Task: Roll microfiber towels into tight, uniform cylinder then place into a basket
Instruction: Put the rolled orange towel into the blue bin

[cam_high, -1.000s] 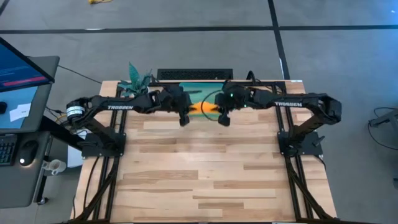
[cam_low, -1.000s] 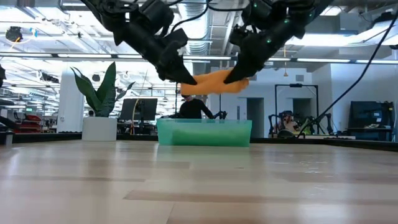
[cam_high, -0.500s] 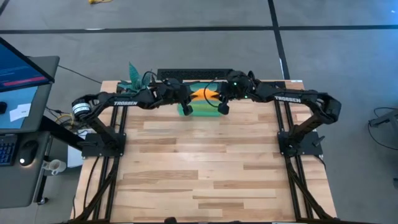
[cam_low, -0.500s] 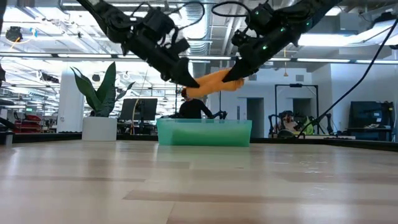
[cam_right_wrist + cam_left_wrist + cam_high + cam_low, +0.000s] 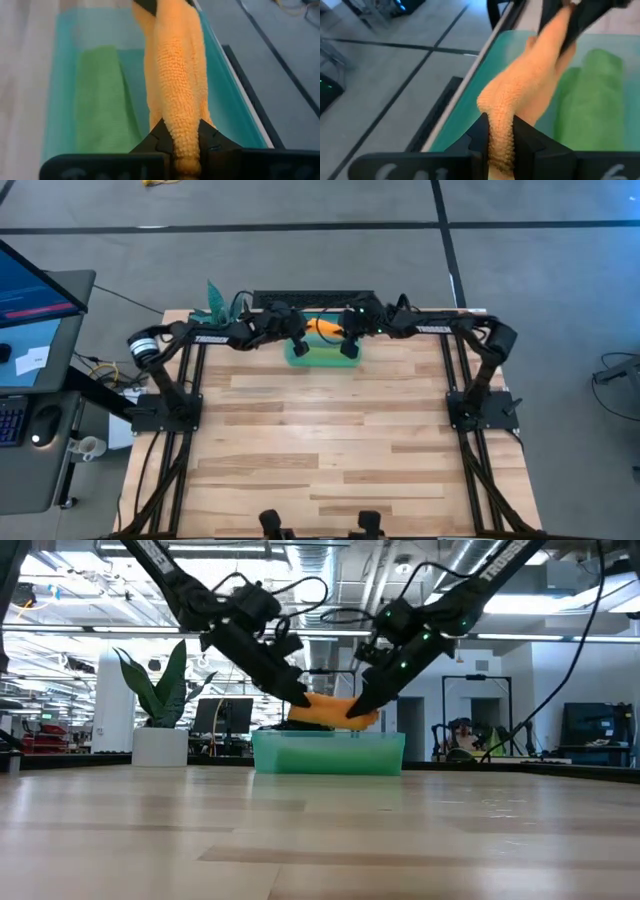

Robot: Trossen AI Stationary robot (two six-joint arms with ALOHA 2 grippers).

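A rolled orange microfiber towel [image 5: 330,710] hangs level between my two grippers, just above the rim of the teal basket [image 5: 328,753] at the middle of the table's far edge. My left gripper [image 5: 300,700] is shut on the roll's left end and my right gripper [image 5: 358,708] on its right end. A rolled lime green towel [image 5: 100,100] lies on the basket's floor along the near wall. The orange roll [image 5: 322,329] stands over the basket's far half, beside the green towel [image 5: 592,95]. My left gripper pinches the orange roll's left end [image 5: 500,137] between its two fingers, which slant down from the table's left and lie along the roll. The roll runs away from it to the other gripper, clear of the basket's floor. My right gripper pinches the roll's right end [image 5: 182,142] between its two fingers, slanting down from the table's right, in line with the roll. Several rolled layers sit between the fingers, and the roll sags only slightly in the middle.
A white pot with a plant [image 5: 160,710] stands at the far left corner, left of the basket. A black strip [image 5: 310,300] lies just beyond the table's far edge. The wooden tabletop [image 5: 320,440] stretches wide toward the near edge. A person shows in the room beyond the basket.
Both grippers have carried the orange roll toward the table's far edge and down, from high over the basket's near side to just above its rim over the far half. The left has tipped up, nearer to level, while the right has hardly changed its tilt; both have stayed shut on the roll's ends, which has stayed level.
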